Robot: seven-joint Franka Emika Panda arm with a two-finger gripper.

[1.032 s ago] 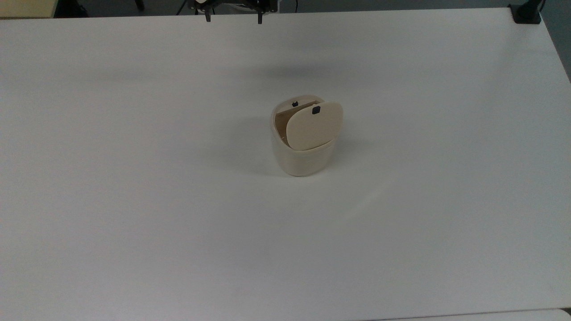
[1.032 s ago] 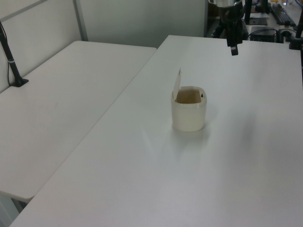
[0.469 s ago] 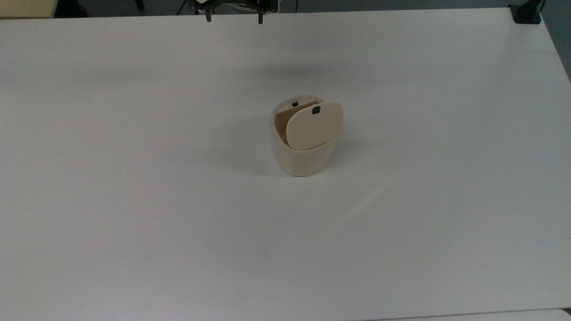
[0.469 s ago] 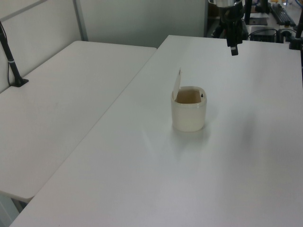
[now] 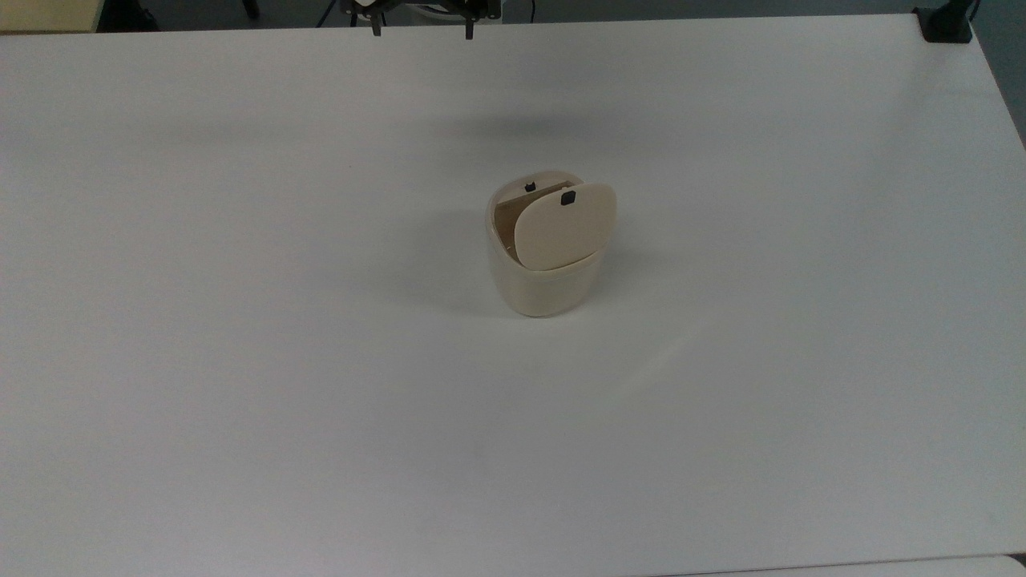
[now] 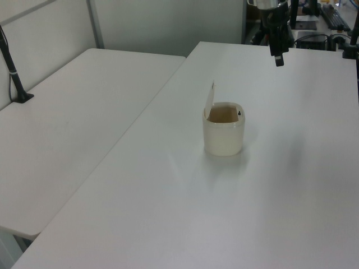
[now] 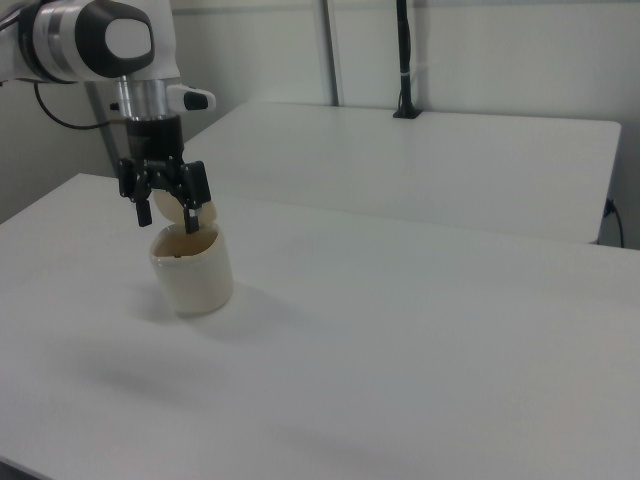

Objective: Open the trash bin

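Note:
The cream-beige trash bin (image 5: 545, 276) stands near the middle of the white table (image 5: 240, 336). Its flat lid (image 5: 565, 226) is tilted up on its hinge, with the small black button (image 5: 568, 199) at its free edge, and the hollow inside shows. In the left view the trash bin (image 6: 224, 134) has its lid (image 6: 210, 101) upright. My gripper (image 5: 422, 32) hangs open at the table's far edge in the top view, well apart from the bin and holding nothing. In the left view the gripper (image 6: 278, 57) is high beyond the bin. In the right view the gripper (image 7: 167, 218) overlaps the trash bin (image 7: 195, 275).
A second white table (image 6: 73, 129) adjoins on the left view's left, with a black post (image 6: 14, 70) clamped to it. A black clamp (image 5: 946, 24) sits at the far right corner in the top view. Wide bare tabletop surrounds the bin.
The gripper has drifted very slightly at the table's far edge. The bin and its raised lid stand as before.

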